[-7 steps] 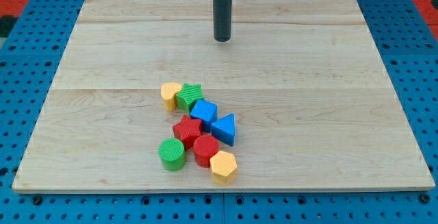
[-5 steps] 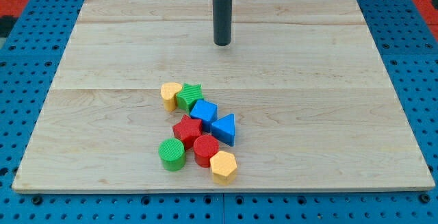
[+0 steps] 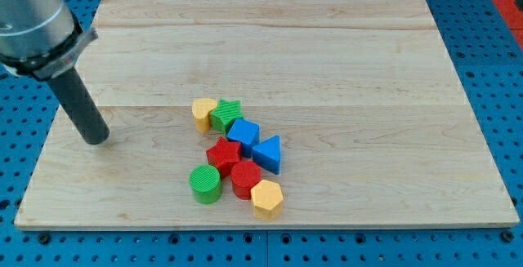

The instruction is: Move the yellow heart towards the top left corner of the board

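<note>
Yellow heart (image 3: 203, 113) sits mid-board, touching a ribbed green block (image 3: 228, 115) at its 3 o'clock; blue (image 3: 243, 133), red (image 3: 223, 154) and other blocks cluster toward 5 o'clock. My tip (image 3: 97, 139), a plain dark rod holding nothing, rests on the wooden board (image 3: 368, 71), well apart at the heart's 9 o'clock.

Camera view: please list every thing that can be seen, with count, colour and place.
yellow heart: 1, yellow, cluster's top-left end
green block: 1, green, touching the heart's right
blue cube: 1, blue, below-right of it
red star: 1, red, cluster's middle
blue triangle: 1, blue, cluster's right
green cylinder: 1, green, bottom left
red cylinder: 1, red, beside it
yellow hexagon: 1, yellow, lowest
board: 1, wooden
my tip: 1, dark, far left of the heart
</note>
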Tool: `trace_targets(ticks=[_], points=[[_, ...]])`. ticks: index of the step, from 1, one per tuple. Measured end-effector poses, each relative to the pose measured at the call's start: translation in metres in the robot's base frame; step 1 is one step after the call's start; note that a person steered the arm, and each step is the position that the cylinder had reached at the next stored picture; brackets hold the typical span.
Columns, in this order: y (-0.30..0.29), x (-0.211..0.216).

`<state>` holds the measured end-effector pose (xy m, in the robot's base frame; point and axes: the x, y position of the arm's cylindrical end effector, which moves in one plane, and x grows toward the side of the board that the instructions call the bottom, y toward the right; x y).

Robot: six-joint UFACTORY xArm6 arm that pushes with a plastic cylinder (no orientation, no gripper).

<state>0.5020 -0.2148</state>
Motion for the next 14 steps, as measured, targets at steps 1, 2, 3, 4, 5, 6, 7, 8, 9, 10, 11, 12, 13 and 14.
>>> trace_targets(ticks=[1, 2, 3, 4, 5, 6, 7, 8, 9, 10, 11, 12, 13, 14], points=[[0.013, 0.001], [0.091, -0.006], [0.132, -0.012], [0.146, -0.046], [0.136, -0.097], [0.155, -0.142], [0.155, -0.193], [0.165, -0.208], [0.200, -0.215], [0.131, -0.246], [0.064, -0.256], [0.067, -0.253], [0.126, -0.253], [0.118, -0.295]])
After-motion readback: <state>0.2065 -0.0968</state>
